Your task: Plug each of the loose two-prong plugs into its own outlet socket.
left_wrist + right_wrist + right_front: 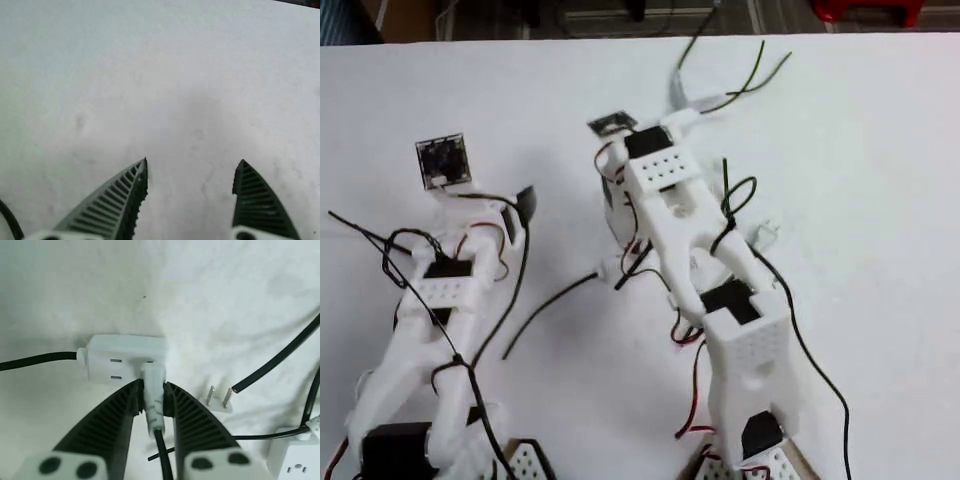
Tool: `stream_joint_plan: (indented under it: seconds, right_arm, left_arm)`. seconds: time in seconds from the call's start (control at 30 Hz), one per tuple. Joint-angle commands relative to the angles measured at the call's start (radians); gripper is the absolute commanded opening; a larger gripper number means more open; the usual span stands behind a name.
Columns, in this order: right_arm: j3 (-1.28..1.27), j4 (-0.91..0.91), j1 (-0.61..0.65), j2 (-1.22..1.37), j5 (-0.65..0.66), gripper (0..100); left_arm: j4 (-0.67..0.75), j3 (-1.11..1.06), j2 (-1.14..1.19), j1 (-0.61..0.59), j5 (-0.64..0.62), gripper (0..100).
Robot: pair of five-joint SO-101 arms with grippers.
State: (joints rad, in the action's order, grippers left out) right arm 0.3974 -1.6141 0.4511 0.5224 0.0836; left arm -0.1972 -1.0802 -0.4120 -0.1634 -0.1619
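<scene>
The left arm (435,300) and right arm (720,270) are white plastic shells with grids of small holes and black motor blocks at the joints. Thin black and red cables (817,352) loop along them. A small dark square camera board (443,160) sits at each wrist. The left tool (192,167) and right tool (152,385) have dark, tapered fingers (107,420), ribbed inside, on white bases.

Even, diffuse light from overhead keeps the white table (880,180) bright in the high view. The right arm (750,350) and left arm (440,292) cast only pale, soft-edged shadows close beneath themselves. In the left wrist view, a faint grey patch lies at centre. A soft shadow hugs the outlet strip (117,357).
</scene>
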Motion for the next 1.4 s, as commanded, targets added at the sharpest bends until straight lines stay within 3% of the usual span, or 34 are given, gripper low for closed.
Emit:
stream_joint_plan:
  seconds: [0.0,0.67,0.93,1.2,1.37]
  right_arm:
    - [0.020,0.022,0.007,-0.038,0.006,1.8]
    - [0.014,0.035,0.002,0.134,0.006,3.7]
    - [0.014,0.054,0.007,0.001,0.015,23.4]
    - [0.014,0.053,0.018,-0.200,0.015,24.4]
    - [0.014,0.036,0.025,-0.352,0.044,24.5]
  left_arm:
    - [0.023,0.049,-0.001,0.012,0.002,27]
    - [0.023,0.049,-0.002,0.015,0.041,27]
    - [0.021,0.049,-0.004,0.015,0.041,28]
    - [0.023,0.052,0.001,0.015,0.043,28]
    - [0.005,0.068,0.004,0.044,0.132,28]
